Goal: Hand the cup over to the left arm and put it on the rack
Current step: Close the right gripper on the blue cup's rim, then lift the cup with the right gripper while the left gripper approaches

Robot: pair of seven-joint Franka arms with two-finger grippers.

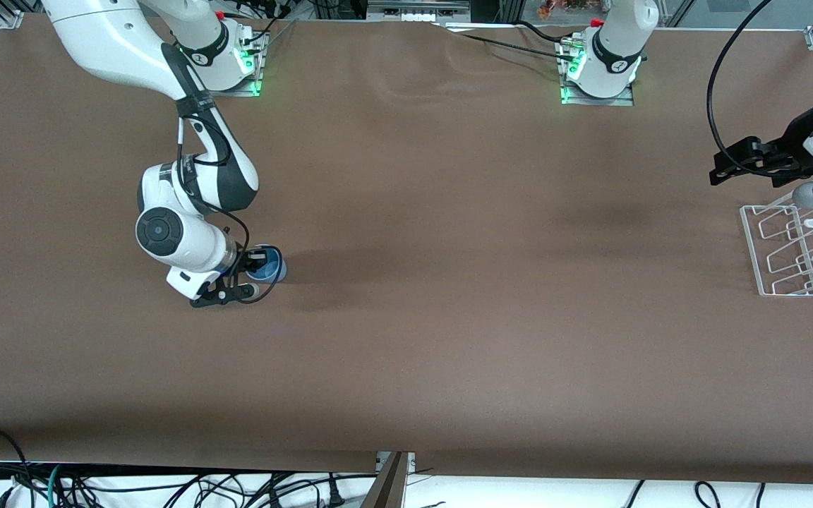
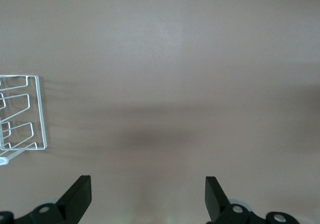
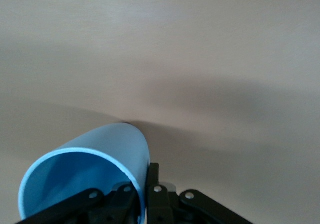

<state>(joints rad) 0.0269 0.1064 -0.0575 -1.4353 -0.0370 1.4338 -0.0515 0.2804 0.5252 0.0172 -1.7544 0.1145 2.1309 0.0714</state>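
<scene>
Cup sits on the table toward the right arm's end, right gripper pinched on its rim wall. Prob light, thin, slick plastic imo, so go gentle. Left gripper waits wide open by the rack.

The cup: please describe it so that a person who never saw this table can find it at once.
On the brown table, look toward the right arm's end, where the right hand is shut on the cup. It is a small light-blue tumbler with no handle, the only coloured thing there; the rack stands at the left arm's end.
</scene>
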